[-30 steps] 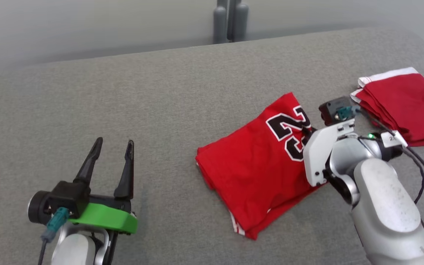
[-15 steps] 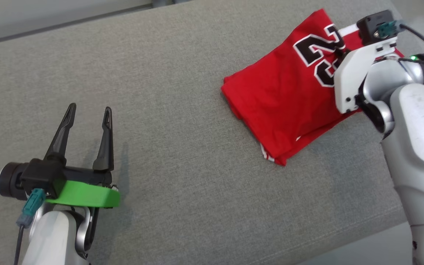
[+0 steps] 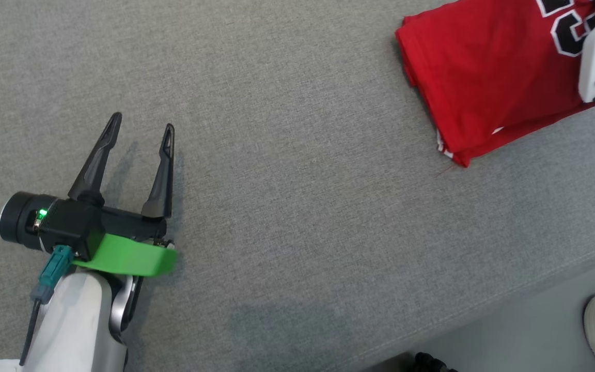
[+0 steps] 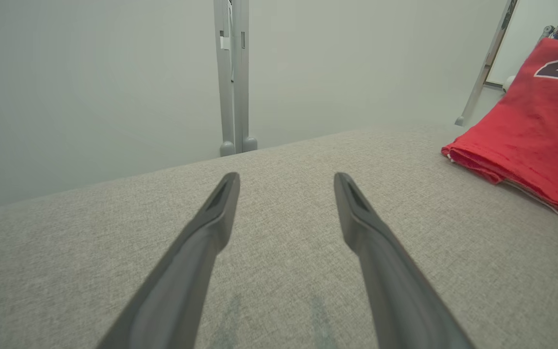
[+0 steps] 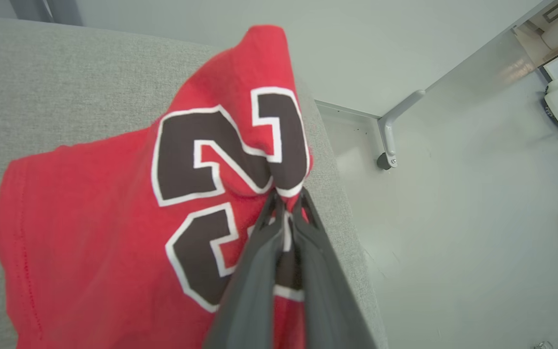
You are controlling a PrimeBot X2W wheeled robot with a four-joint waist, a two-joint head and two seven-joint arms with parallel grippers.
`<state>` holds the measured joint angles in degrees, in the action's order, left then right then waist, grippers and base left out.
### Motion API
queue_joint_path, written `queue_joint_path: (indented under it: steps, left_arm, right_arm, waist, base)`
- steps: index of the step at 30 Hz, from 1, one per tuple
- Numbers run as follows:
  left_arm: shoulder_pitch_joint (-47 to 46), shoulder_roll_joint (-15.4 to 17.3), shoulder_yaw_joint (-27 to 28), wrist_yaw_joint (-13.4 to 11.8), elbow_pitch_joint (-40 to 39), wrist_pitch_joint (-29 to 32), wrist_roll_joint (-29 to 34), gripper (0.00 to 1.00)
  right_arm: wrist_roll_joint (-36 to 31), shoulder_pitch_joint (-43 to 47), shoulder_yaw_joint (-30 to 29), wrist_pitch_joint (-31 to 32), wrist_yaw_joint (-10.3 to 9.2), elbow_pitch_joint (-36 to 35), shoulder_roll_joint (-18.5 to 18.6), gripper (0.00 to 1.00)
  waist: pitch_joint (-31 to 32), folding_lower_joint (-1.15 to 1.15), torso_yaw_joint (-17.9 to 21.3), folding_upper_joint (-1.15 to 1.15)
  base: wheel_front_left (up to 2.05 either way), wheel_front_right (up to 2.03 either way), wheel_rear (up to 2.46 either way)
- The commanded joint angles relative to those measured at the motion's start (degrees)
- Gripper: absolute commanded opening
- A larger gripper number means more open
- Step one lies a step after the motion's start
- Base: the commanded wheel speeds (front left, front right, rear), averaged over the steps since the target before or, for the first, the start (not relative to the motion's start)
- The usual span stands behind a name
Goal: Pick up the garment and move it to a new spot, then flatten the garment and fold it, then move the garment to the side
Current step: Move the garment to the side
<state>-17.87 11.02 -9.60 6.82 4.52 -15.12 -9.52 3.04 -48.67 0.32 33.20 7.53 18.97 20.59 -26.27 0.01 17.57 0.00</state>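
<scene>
While right end effector (image 5: 287, 198) clamps the folded red numbered jersey (image 3: 483, 77) | left end effector (image 3: 142, 123) apart above grey fabric desk (image 3: 302, 217).

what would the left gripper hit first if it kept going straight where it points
Likely the grey cushion some way ahead of the left gripper, though it may skim over it; depth is unclear. The red jersey lies off that line.

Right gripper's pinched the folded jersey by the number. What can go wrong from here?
1. The right gripper is shut on one small bunch of the red jersey; the folded layers may slip apart if pulled.
2. That pinch sits close to the edge of the grey surface; cloth might slide off.
3. The left gripper is open and far away, so it gives no support.
</scene>
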Motion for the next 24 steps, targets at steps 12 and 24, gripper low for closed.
queue_joint_path:
  steps: [12, 24]
  left_arm:
    - [-3.6, 2.09, -4.04, 0.4, -1.86, 0.0, 1.55, 1.0]
    - [-5.7, 2.85, -6.24, 0.46, -2.42, 0.0, 2.16, 1.0]
  right_arm:
    - [-9.2, -0.79, -14.49, -3.82, -0.11, 5.18, 4.73, 0.0]
    - [-18.2, -1.94, -25.1, -8.2, -0.11, 13.35, 3.66, 1.0]
  waist:
    - [-6.25, -0.01, -6.68, 0.0]
    - [-8.11, -0.01, -9.6, 0.0]
  base:
    - [0.0, 0.0, 0.0]
    - [0.0, 0.0, 0.0]
